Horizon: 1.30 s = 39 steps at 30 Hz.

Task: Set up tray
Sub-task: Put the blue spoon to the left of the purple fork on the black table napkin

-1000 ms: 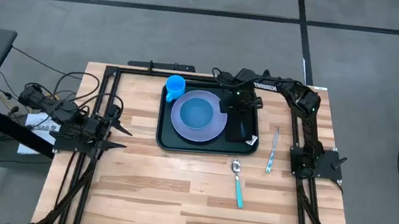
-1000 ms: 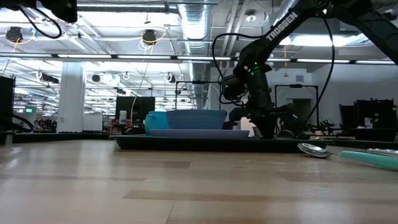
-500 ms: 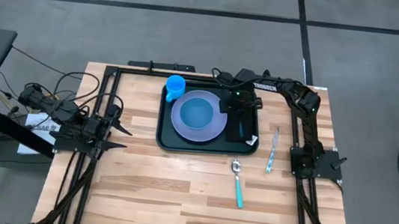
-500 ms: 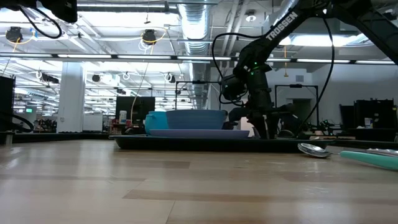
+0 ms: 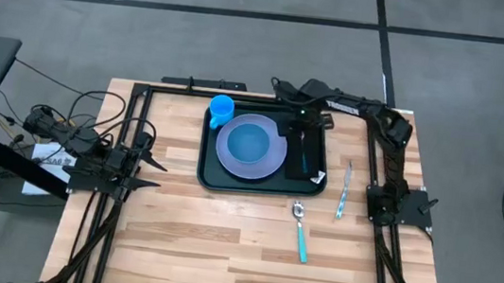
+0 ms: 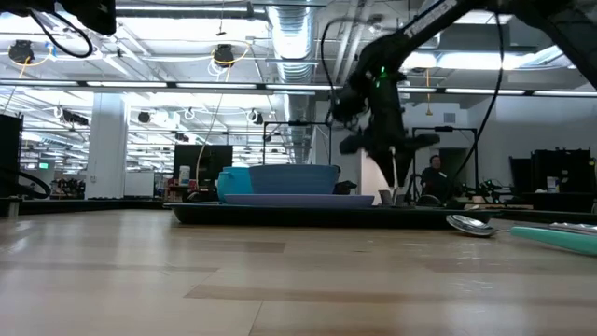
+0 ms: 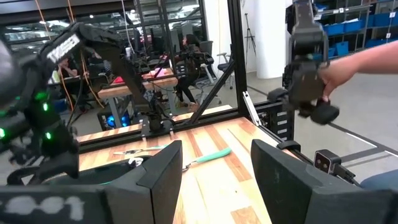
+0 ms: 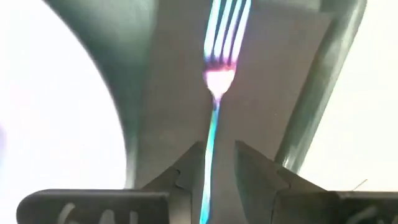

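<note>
The tray [image 5: 262, 183] sits toward the far middle of the tabletop [image 5: 184, 239], with a lavender plate [image 5: 251, 147] and blue bowl [image 5: 252, 142] in it and a blue cup [image 5: 221, 109] at its far left corner. On the tray's right strip lies a fork [image 8: 217, 68], the right gripper [image 5: 307, 119] released above its handle. TROSSEN is printed on that arm. Right of the tray: spoon [image 5: 300, 228] and knife [image 5: 344, 190]. The left gripper [image 5: 148, 173], open, waits well left of the tray.
</note>
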{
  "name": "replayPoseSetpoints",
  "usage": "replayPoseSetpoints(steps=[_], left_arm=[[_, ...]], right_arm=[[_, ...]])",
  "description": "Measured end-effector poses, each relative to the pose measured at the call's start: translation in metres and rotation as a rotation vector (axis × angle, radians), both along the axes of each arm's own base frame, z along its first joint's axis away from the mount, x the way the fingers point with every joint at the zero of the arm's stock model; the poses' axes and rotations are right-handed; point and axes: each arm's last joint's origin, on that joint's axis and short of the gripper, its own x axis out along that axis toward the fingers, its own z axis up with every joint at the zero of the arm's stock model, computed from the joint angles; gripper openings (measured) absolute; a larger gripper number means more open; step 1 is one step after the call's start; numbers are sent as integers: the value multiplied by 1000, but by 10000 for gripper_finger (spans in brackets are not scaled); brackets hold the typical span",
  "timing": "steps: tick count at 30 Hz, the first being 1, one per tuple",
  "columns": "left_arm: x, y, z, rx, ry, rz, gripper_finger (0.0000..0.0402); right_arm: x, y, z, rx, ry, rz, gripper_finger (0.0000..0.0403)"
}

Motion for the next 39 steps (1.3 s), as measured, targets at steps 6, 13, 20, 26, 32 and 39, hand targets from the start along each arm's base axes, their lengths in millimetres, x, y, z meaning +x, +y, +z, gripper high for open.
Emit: replayPoseSetpoints(steps=[6,13,20,26,32,39], left_arm=[[0,0,2,-37,-15,-1,180],[0,0,3,-113,-5,-8,180],[0,0,3,-199,18,-14,180],[0,0,2,-211,30,-18,180],[0,0,1,-208,34,-26,180],[16,-9,-1,-161,81,-46,180]], right_arm=[[-17,21,59,-97,-80,9,78],[-49,67,116,-140,-126,7,78],[-89,118,124,-141,-21,-109,78],[-121,153,98,-142,20,-191,78],[-135,193,71,-140,-92,-153,78],[-143,253,46,-145,-208,-62,78]])
